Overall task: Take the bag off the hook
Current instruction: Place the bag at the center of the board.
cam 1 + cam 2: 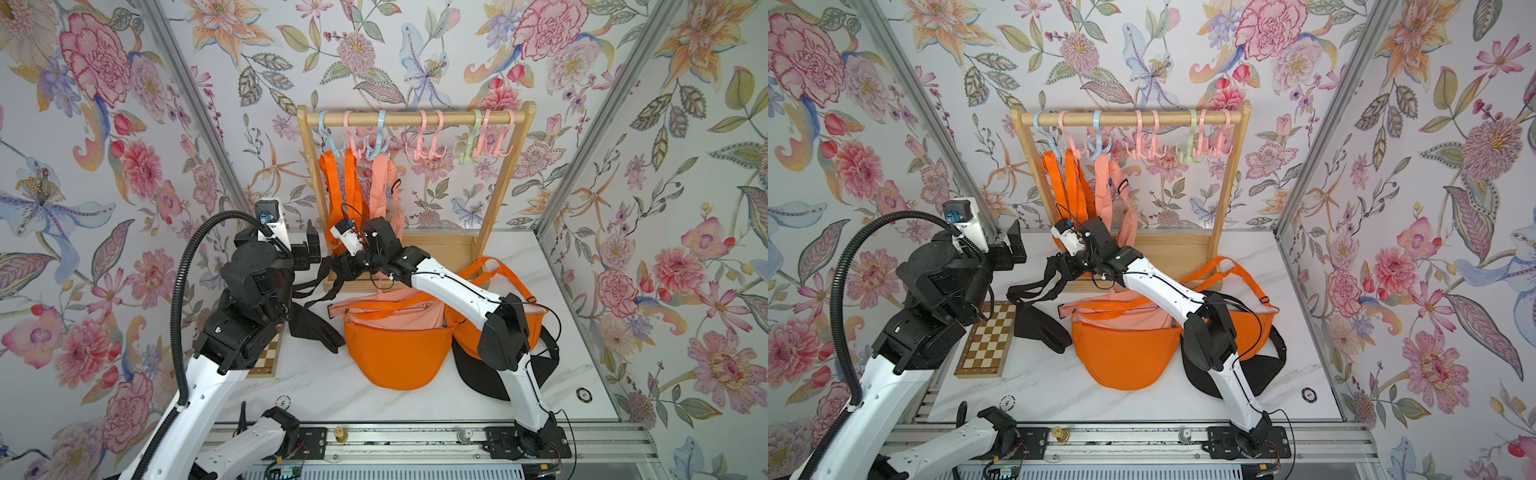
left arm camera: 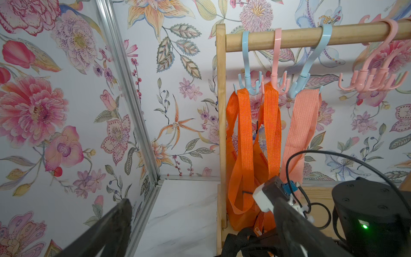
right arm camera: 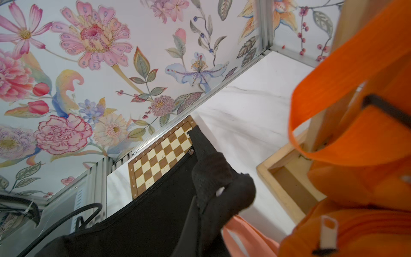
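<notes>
Wrapping booth, floral wallpaper [image 1: 104,124], white marble tbl [image 1: 316,386]

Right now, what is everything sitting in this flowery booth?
table: one, white marble
wooden rack: one, pale, back of table
hooks: eight, five pink, two blue, one green, on its rod
hanging bags: at least two, orange and peach, three hooks nearest the left arm
orange bags: two, lying mid-table
peach bag: one, behind the front orange one
black bag: one, beside the chessboard
second black bag: one, under the right arm
chessboard: one, brown and cream, left edge
round tokens: two, dark, front edge
left gripper: black, open, empty
right gripper: black, shut on the black bag's strap
</notes>
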Controlling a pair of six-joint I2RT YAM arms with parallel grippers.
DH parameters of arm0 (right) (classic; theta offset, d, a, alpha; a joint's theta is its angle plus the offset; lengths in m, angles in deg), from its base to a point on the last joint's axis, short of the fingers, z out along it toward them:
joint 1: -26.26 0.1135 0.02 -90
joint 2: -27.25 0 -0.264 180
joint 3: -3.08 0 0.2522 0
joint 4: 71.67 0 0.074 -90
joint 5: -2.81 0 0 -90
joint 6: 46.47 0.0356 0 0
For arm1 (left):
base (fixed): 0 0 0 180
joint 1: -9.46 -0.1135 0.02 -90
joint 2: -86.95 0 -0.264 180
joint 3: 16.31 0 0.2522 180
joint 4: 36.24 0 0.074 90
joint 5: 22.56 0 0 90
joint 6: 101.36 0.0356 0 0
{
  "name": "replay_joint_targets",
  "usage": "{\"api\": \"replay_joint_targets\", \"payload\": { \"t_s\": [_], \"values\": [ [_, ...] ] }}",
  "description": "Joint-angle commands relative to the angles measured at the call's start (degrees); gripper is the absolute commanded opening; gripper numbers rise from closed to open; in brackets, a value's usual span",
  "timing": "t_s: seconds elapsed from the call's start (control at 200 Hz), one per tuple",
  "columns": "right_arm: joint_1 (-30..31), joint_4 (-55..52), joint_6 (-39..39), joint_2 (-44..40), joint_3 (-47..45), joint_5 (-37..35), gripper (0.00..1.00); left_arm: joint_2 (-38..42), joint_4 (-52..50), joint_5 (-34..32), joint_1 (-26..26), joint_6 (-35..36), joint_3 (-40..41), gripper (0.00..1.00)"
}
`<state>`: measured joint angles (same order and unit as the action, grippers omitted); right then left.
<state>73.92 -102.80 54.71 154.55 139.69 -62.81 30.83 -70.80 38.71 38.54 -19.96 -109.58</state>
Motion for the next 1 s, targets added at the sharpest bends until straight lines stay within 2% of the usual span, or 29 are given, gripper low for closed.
{"api": "replay_joint_targets", "payload": {
  "t_s": [0.0,0.2,0.375,0.495,0.686,0.996],
  "values": [
    [-2.0,-3.0,-2.9,1.7,5.1,-0.1,0.0,-0.6,-0.4,0.7,-0.2,-0.6,-0.5,1.0],
    [-4.1,-3.6,-5.9,2.3,7.3,-0.6,0.0,-1.5,-3.6,0.6,-0.4,-1.6,-0.1,1.0],
    [-4.6,-4.8,-8.8,2.4,7.7,-2.0,0.0,-1.4,-10.9,1.5,-0.9,-4.6,0.8,1.0],
    [-5.0,-5.1,-9.5,2.7,7.4,-2.1,0.0,0.0,-15.4,6.6,-1.4,-8.6,3.0,1.0],
    [-5.4,-5.4,-10.1,2.3,6.1,-2.2,0.0,1.9,-16.9,11.6,-1.4,-16.5,12.5,1.0],
    [-6.4,-5.4,-9.4,1.4,4.8,-2.4,0.0,-4.0,-17.8,22.3,-3.5,-17.9,17.8,1.0]
  ]
}}
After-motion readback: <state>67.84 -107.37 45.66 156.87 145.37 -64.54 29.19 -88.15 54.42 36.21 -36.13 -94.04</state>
